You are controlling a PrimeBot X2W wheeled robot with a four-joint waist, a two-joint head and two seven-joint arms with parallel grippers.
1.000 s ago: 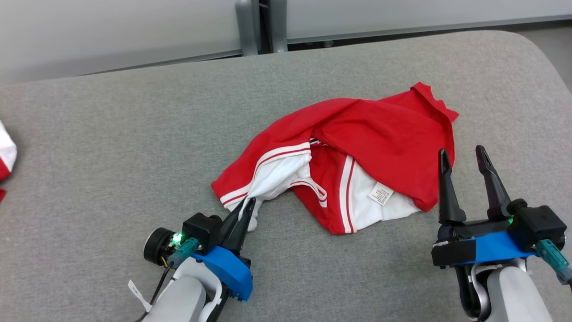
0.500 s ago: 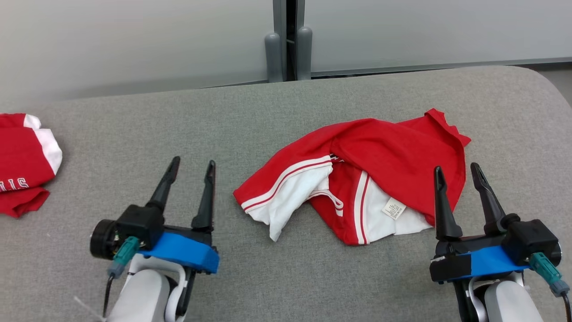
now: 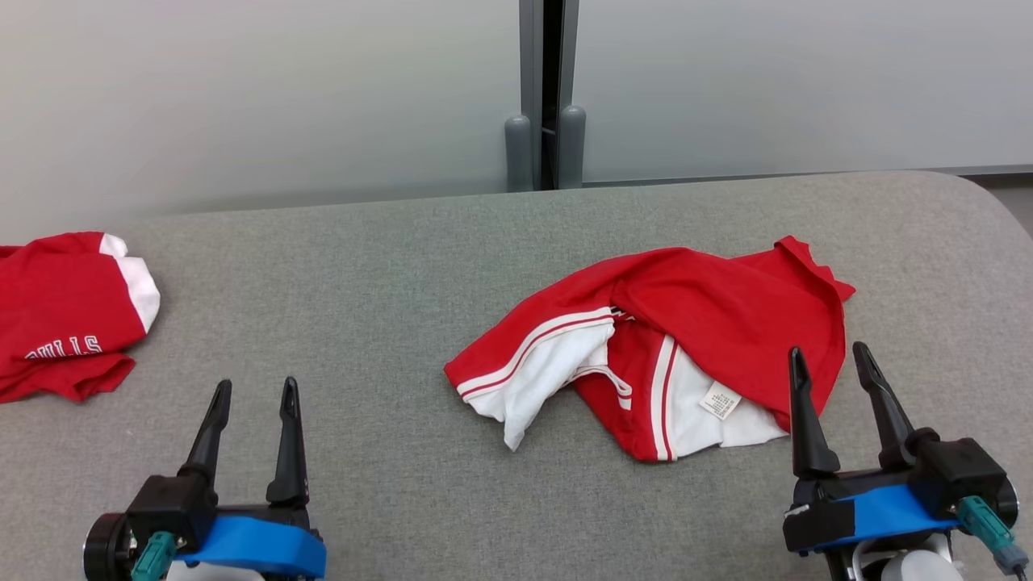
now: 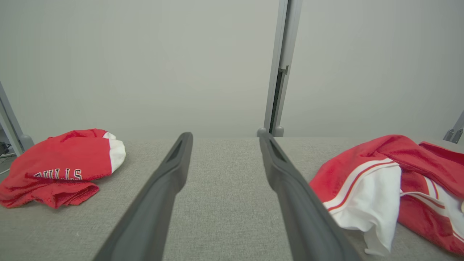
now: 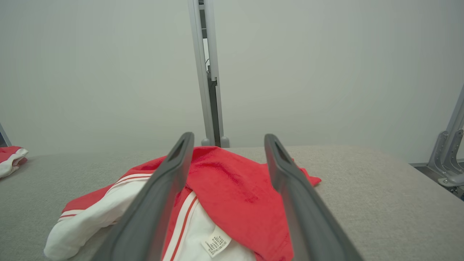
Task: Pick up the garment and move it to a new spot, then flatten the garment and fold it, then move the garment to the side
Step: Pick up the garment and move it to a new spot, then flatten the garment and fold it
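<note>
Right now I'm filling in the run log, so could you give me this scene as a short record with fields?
surface: grey fabric-covered table
task garment: red and white sports garment, crumpled, right of centre, care label showing
other garment: red garment lettered BULLS, bunched at the table's left end
left gripper: open, empty, apart from both garments
right gripper: open, empty, at the crumpled garment's near right edge; contact unclear

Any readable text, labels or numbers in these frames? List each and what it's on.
"ULLS": white letters on the folded red garment at the left; any earlier letter is hidden in a fold.
White care label on the crumpled garment: print too small to read.
</note>
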